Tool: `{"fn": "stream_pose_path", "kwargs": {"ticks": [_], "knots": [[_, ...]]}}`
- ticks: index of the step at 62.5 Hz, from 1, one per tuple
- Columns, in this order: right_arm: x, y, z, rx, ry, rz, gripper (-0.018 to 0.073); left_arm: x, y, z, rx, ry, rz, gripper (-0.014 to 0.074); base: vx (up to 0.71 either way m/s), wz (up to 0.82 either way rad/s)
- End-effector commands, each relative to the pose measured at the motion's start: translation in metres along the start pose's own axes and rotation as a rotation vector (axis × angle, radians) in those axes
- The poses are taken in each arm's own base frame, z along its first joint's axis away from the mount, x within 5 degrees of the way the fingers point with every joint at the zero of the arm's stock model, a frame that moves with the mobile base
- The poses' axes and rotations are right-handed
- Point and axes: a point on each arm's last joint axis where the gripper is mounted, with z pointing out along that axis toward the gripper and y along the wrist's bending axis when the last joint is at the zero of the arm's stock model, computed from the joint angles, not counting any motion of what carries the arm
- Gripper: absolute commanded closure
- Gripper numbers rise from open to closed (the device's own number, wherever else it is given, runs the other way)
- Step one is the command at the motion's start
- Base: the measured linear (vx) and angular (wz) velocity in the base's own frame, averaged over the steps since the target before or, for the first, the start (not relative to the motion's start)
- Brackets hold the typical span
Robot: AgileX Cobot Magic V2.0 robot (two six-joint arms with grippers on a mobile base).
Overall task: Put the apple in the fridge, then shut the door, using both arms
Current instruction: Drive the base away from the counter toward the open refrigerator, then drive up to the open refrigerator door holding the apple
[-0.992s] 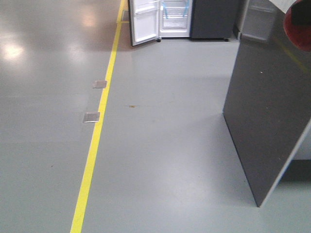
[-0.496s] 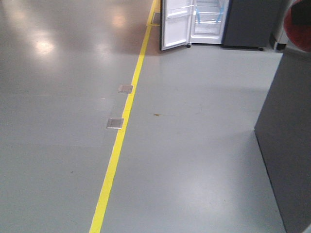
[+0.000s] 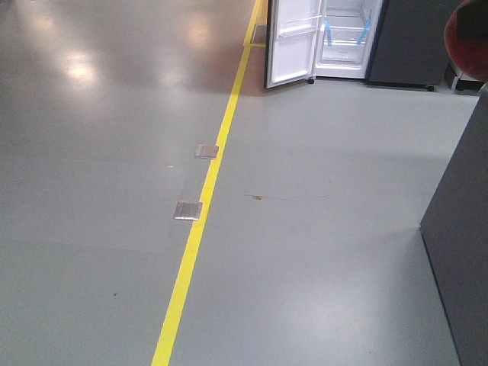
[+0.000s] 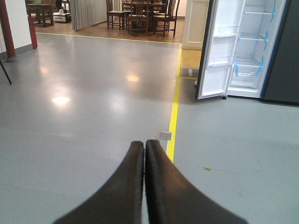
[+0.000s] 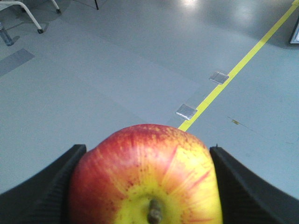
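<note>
While the right tool [image 5: 147, 150] grips one apple [image 5: 145, 179], one fridge [image 4: 247, 51] gapes

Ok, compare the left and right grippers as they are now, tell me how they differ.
The left gripper has its jaws pressed together; the right gripper has them wide apart. The left gripper holds nothing; the right gripper clamps the apple, stem end toward the camera. Both are black and hang above the grey floor.
</note>
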Motion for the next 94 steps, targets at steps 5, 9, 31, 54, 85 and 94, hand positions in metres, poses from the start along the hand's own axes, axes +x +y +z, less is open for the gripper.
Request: {"fn": "stream_pose_path", "kwargs": {"ticks": [5, 9, 31, 54, 85, 94], "knots": [[-0.0117, 0.0075, -0.0122, 0.010, -0.106, -0.024, 0.0490, 0.0021, -0.0001, 0.0006, 0.011, -0.058, -0.014, 0.0603, 0.27, -0.04], [-0.0117, 0.0075, -0.0122, 0.010, -0.106, -0.024, 0.0490, 0.0021, -0.0001, 0.0006, 0.011, -0.058, -0.014, 0.0603, 0.28, -0.06], [-0.0117, 0.0075, -0.0122, 0.010, -0.106, -0.024, 0.0490, 0.0021, -0.0001, 0.0006, 0.011, -0.058, -0.014, 0.0603, 0.29, -0.10], [-0.0117, 0.0075, -0.0122, 0.010, -0.106, -0.024, 0.0490, 0.0021, -0.0001, 0.0006, 0.011, -0.058, -0.014, 0.0603, 0.30, -0.11], [-0.0117, 0.0075, -0.0122, 0.010, -0.106, -0.024, 0.0490, 0.0021, -0.0001, 0.0006, 0.011, -0.058, -0.014, 0.0603, 0.32, -0.03], [-0.0117, 0.0075, -0.0122, 0.010, -0.106, -0.024, 0.0490, 0.0021, -0.0001, 0.0006, 0.011, -0.058, -0.014, 0.0603, 0.33, -0.01]]}}
